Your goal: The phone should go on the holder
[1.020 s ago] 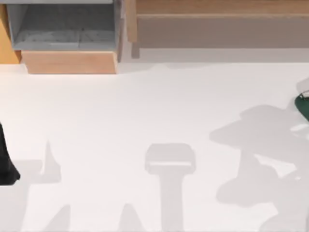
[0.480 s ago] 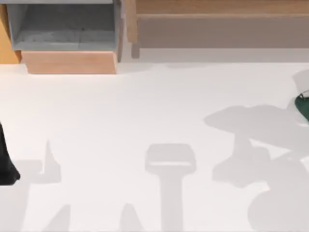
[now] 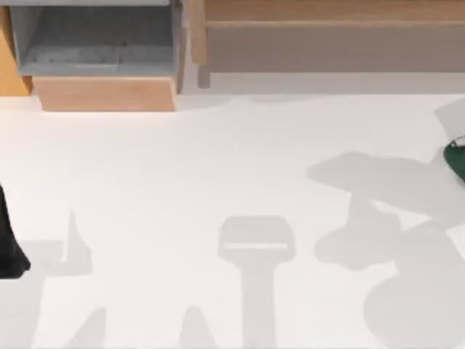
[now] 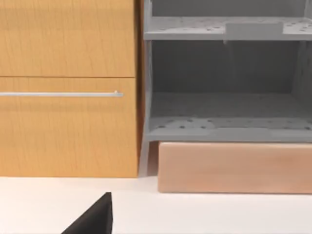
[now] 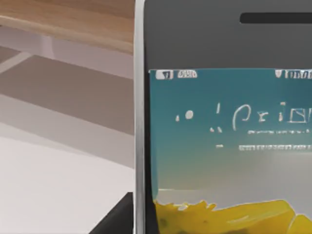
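The phone [image 5: 224, 126] stands close in the right wrist view: black face, silver rim, a teal screen turning yellow toward one end. My right gripper [image 5: 209, 222] is shut on it, with one dark finger [image 5: 116, 218] against its rim. From above, a dark green corner of the holder [image 3: 456, 156] pokes in at the table's right edge, over the arm's broad shadow. My left gripper [image 3: 9, 251] sits parked at the left edge, and its dark tip [image 4: 92, 220] faces the cabinets. The rest of the holder is out of view.
A grey open shelf unit [image 3: 94, 40] stands at the back left over a pale wooden block [image 3: 105, 93]. Beside it is an orange cabinet with a bar handle [image 4: 68, 92]. A long wooden ledge [image 3: 327, 11] runs along the back right. The white table [image 3: 182, 167] spreads between.
The right arm's shadow has shifted and changed shape on the table's right side. The holder's dark green corner stays at the right edge. The left arm has not moved.
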{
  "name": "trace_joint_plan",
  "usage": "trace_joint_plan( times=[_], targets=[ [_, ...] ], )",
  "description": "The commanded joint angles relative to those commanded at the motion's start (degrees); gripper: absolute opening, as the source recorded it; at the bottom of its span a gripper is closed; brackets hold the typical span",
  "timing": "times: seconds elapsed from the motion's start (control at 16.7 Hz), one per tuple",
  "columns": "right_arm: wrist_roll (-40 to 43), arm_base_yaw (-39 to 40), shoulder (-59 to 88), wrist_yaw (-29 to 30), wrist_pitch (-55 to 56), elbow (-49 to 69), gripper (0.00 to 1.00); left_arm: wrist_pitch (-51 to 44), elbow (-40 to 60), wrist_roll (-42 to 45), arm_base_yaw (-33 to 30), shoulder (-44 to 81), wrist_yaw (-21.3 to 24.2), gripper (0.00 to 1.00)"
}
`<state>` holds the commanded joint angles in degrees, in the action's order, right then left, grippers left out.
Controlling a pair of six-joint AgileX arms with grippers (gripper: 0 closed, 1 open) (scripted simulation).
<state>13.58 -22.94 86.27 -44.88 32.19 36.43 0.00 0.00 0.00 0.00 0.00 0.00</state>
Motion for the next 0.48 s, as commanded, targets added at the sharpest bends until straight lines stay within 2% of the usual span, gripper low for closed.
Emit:
trace_joint_plan(
  times=[0.48],
  targets=[
    [0.0, 0.0, 0.0, 0.0, 0.0, 0.0, 0.68, 0.0, 0.0, 0.0, 0.0, 0.0, 0.0, 1.0]
  ],
)
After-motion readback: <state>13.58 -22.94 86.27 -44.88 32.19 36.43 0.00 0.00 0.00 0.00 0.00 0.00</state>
